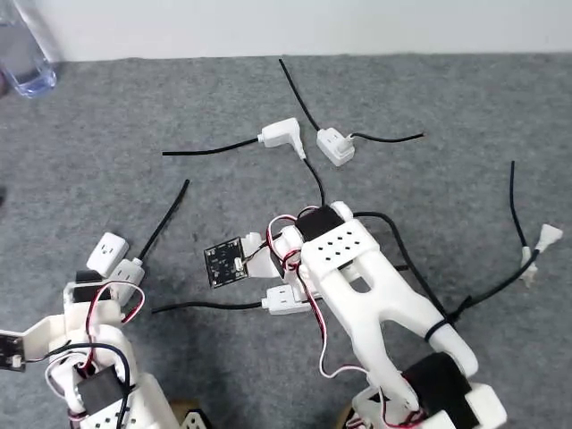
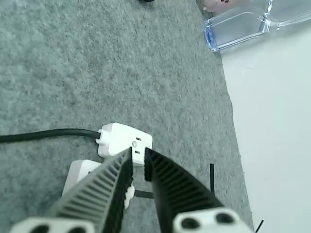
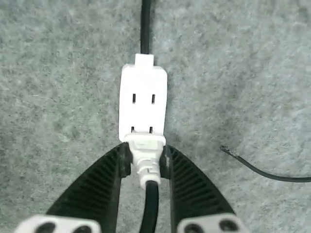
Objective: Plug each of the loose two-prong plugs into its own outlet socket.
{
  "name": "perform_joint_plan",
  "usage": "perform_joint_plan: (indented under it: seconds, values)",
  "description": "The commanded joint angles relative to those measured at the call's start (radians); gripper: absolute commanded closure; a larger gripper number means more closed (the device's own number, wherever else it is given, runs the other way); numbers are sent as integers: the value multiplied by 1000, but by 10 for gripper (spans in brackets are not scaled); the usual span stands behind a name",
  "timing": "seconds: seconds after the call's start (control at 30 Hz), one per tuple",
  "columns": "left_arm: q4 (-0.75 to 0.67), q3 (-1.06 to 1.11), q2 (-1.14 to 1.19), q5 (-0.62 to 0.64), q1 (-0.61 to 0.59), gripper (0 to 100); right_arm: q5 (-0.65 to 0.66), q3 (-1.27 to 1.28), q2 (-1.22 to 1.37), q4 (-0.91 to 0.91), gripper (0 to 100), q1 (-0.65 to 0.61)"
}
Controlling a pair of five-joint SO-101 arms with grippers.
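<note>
Right hand (image 3: 146, 151) clamped on a white two-prong plug (image 3: 145, 144), pressed to the near end of a white outlet block (image 3: 143, 97), centre of the grey surface (image 1: 447, 98). The prongs meet the block's nearer slot pair; can't tell if fully seated. A black cord (image 3: 145, 24) leaves the block's far end. Near left, left hand (image 2: 138, 155) sits over a 2nd outlet block (image 2: 119, 138); can't tell whether it's gripping or loose. A white piece (image 2: 80, 172) lies just beside that block. Far centre, an angled plug (image 1: 281, 134) & small outlet (image 1: 335, 146) lie near each other, not touching. A loose plug (image 1: 545, 238) lies by the right edge, and a clear container (image 1: 25, 63) stands far left.
</note>
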Motion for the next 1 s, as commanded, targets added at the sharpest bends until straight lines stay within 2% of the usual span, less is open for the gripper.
perform_joint_plan:
  seconds: [0.0,0.3,0.67,0.97]
  values:
    - [0,-7,-11,-9,-9,956,9,26,-2,-42,990,1]
    - [0,-7,-11,-9,-9,956,3,49,1,-47,990,-7]
    - [0,-7,-11,-9,-9,956,-15,124,213,-223,990,-8]
    - [0,-7,-11,-9,-9,956,-34,124,229,-232,990,-8]
